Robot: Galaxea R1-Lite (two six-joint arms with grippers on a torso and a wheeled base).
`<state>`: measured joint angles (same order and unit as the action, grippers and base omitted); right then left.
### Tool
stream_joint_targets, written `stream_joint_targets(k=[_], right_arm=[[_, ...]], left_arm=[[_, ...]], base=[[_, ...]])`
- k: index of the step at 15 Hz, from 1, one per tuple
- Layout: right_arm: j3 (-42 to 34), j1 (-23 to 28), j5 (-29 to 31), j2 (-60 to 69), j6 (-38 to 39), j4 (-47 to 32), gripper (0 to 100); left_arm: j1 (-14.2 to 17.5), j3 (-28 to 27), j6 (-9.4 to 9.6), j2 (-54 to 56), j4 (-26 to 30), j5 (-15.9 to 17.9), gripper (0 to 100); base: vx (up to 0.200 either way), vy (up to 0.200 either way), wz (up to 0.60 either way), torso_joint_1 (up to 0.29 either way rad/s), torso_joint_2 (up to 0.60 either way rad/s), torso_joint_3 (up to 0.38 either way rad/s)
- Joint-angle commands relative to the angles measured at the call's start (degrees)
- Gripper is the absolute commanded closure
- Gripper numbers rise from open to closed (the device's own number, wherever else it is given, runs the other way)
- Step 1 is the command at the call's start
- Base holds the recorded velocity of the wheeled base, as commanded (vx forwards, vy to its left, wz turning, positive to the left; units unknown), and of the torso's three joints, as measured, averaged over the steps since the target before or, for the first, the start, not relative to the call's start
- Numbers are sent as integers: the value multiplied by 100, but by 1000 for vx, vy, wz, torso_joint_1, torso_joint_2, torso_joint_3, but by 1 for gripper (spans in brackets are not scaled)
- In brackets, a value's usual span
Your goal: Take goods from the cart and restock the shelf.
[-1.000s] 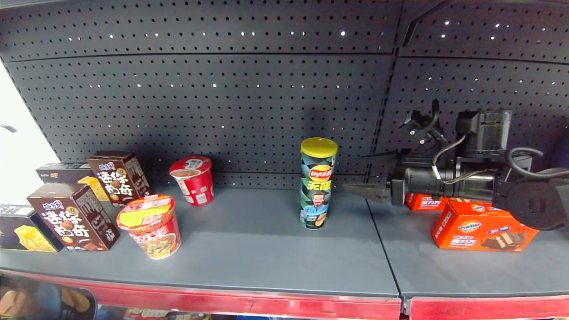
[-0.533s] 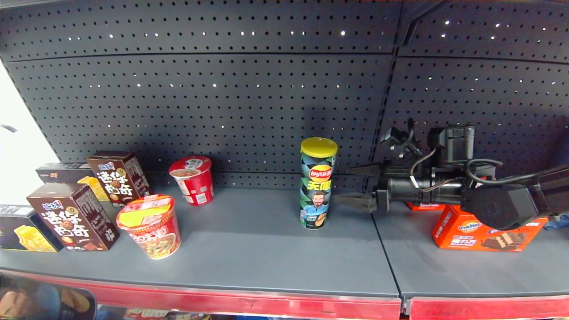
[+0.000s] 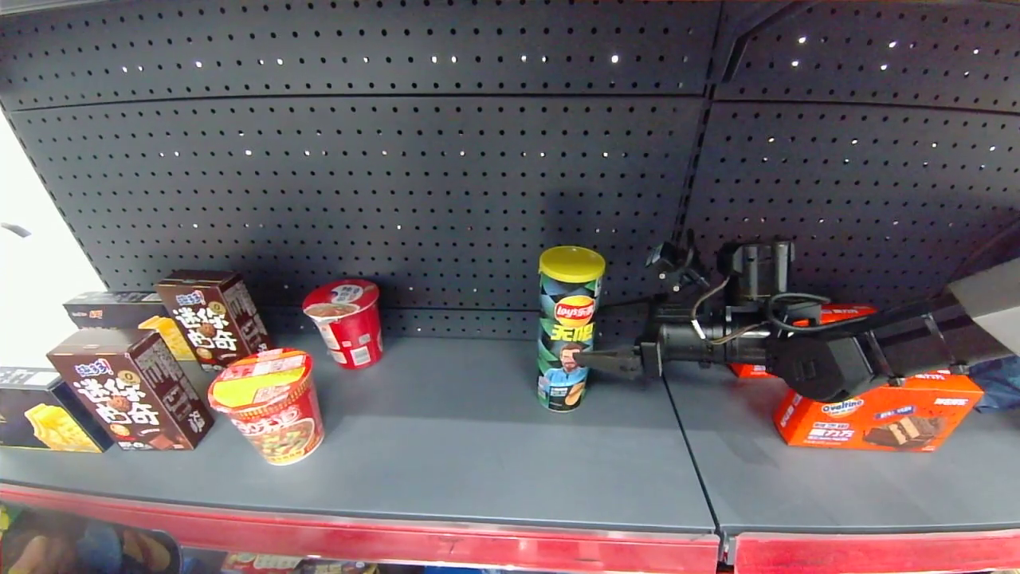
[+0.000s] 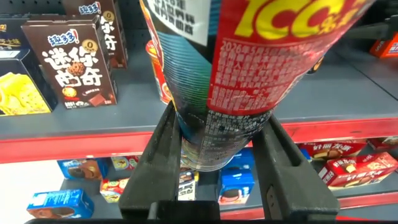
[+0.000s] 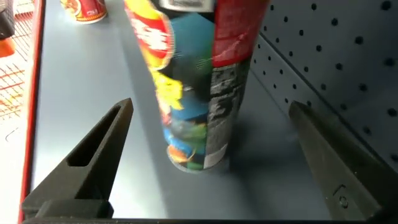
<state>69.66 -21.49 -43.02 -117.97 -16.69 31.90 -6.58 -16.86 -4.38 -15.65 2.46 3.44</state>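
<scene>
A tall chip can [image 3: 570, 328] with a yellow lid [image 3: 571, 264] stands upright on the grey shelf [image 3: 478, 454], near the seam between two shelf boards and close to the black pegboard wall [image 3: 398, 183]. The right gripper [image 3: 603, 333] lies level with the can's lower half, coming in from the right with its fingers spread wide. In the right wrist view the can [image 5: 193, 93] sits between the two fingers [image 5: 99, 155], with a clear gap on each side, so neither one touches it.

The left gripper [image 4: 217, 146] pinches a second can [image 4: 236, 74], dark with a large red label, clamped near its base between both fingers [image 4: 163, 149]. It hangs in front of the shelf's red front edge [image 4: 74, 146], out past the board.

To the right of the standing can, behind and beneath the right arm, are two orange boxes [image 3: 876, 414], the nearer one lying flat. On the left half of the shelf a small red cup [image 3: 347, 323] stands toward the back and a larger noodle cup [image 3: 271, 406] toward the front, well apart from the chip can. Farther left stand two brown cookie boxes [image 3: 131, 391], one behind the other, with black-and-yellow boxes [image 3: 44, 414] beside them at the shelf's end. Blue packets [image 4: 59, 202] lie on the level below.
</scene>
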Motion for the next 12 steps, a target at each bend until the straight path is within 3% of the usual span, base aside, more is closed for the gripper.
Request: stream_joint_targets(k=[1,5,12], right_arm=[[206,-39,-40,-332,25,53,0],[593,-259,-40,-763,60,88,0],[628,-496,-40,-1123,307,501,0]], left_arm=[[-1,16,-2,1,0,-1,100],[-1,34,-2,-8,0,-10,100],[8,130,-2,1,0,-10,100]], base=[[0,0,0,0,0,0],[0,0,0,0,0,0],[0,0,0,0,0,0]])
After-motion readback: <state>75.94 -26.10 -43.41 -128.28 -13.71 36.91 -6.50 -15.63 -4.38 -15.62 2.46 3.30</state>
